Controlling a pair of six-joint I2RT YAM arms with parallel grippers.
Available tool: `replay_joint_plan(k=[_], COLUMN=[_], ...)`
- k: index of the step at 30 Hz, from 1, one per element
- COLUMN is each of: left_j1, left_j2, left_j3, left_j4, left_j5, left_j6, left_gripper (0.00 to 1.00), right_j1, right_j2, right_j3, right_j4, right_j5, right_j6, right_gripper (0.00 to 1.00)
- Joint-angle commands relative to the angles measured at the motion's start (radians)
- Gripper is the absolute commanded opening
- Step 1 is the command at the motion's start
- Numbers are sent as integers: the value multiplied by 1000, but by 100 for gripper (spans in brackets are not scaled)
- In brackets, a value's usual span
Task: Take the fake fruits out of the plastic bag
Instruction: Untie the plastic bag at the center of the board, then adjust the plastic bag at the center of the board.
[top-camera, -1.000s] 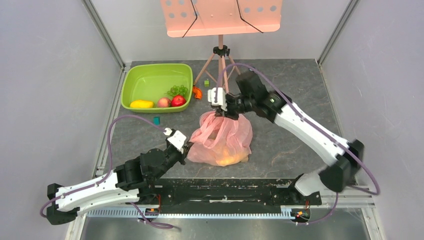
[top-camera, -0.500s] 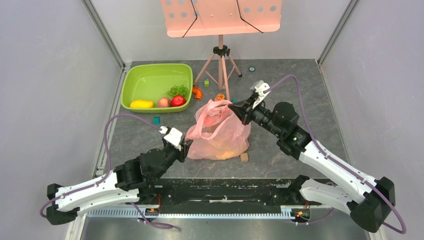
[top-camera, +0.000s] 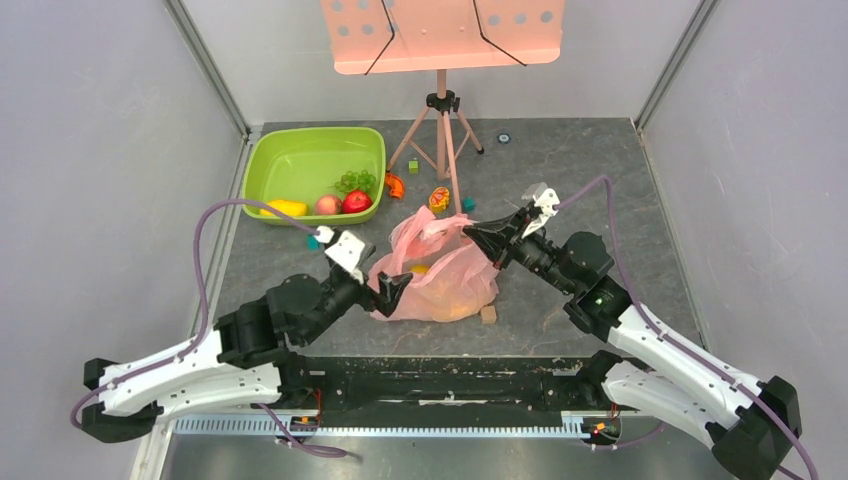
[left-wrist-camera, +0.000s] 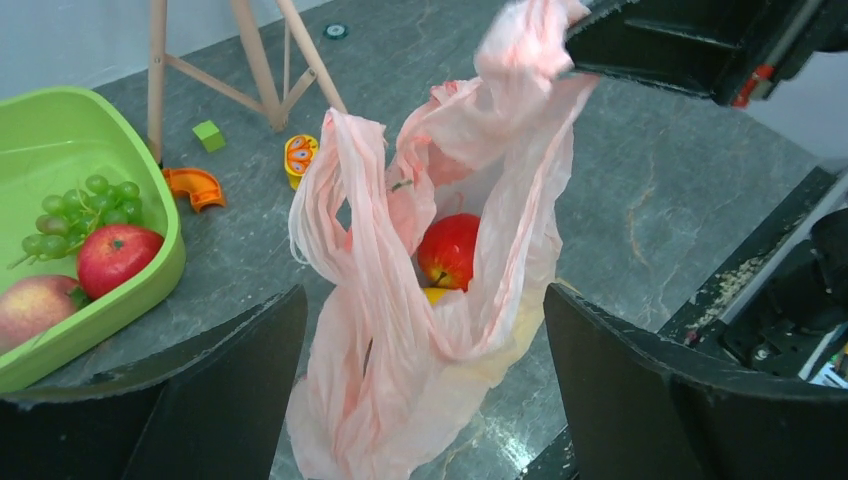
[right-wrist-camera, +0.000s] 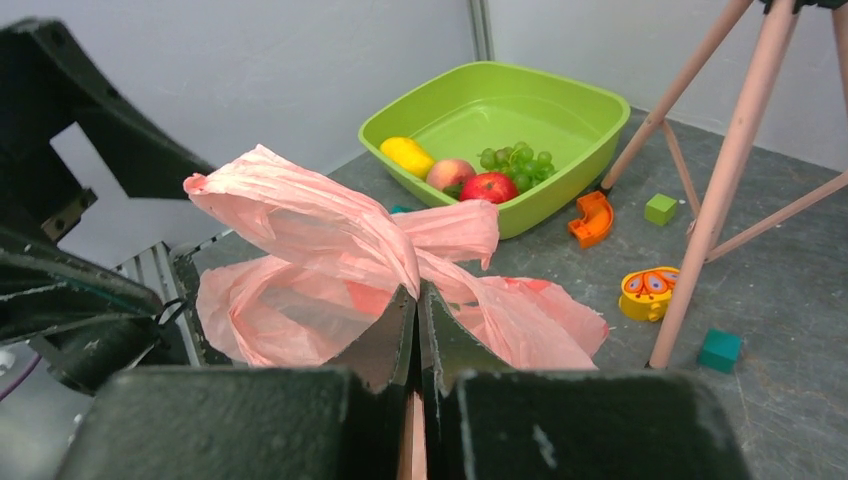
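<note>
Open grey tabletop (top-camera: 610, 180) right of plastic bag (top-camera: 440, 278), green basin (top-camera: 300, 136) back-left.

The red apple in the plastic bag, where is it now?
In the left wrist view the red apple sits inside the open plastic bag, mid-frame, just above a yellow fruit.

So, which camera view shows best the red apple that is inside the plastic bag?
The left wrist view: it looks into the open plastic bag and shows the red apple plainly. In the top external view only a yellowish glow through the film and a bit of yellow fruit in the opening show; the right wrist view shows just the bag's outside.
</note>
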Motion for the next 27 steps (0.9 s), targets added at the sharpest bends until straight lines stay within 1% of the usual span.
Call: replay_joint_plan(k=[1, 5, 9, 14, 16, 18, 21, 22, 24, 27], left_j1=[0, 16, 92, 213, 229, 239, 246, 249, 254, 274], left_j2=[148, 305, 401, 411, 420, 429, 449, 457, 469, 485], left_j3=[131, 255, 340, 307, 296, 287, 288, 291, 300, 320], left_j4=[-23, -109, -209, -211, -205, -195, -180, -178, -173, -165], left_j5=[-59, -76, -64, 63, 86, 119, 164, 177, 205, 219], left_j6=[0, 7, -51, -91, -95, -100, -107, -108, -108, -97], left_gripper=[95, 96, 96, 93, 92, 89, 74, 67, 46, 21], right_j1=[0, 0, 0, 0, -1, 0, 0, 0, 0, -1], right_j2=[-51, -82, -109, -130, -132, -133, -136, -135, -130, -111], right_j3=[-42, -63, -73, -78, -74, -74, -74, -73, -64, -38], right_j4=[64, 50, 40, 26, 20, 21, 24, 22, 11, -5], right_j5=[-45, -42, -43, -43, -49, -48, -29, -13, 23, 88], right_j6=[15, 12, 9, 3, 3, 5, 13, 15, 25, 34], right_gripper=[0, 0, 0, 0, 0, 0, 0, 0, 0, 0])
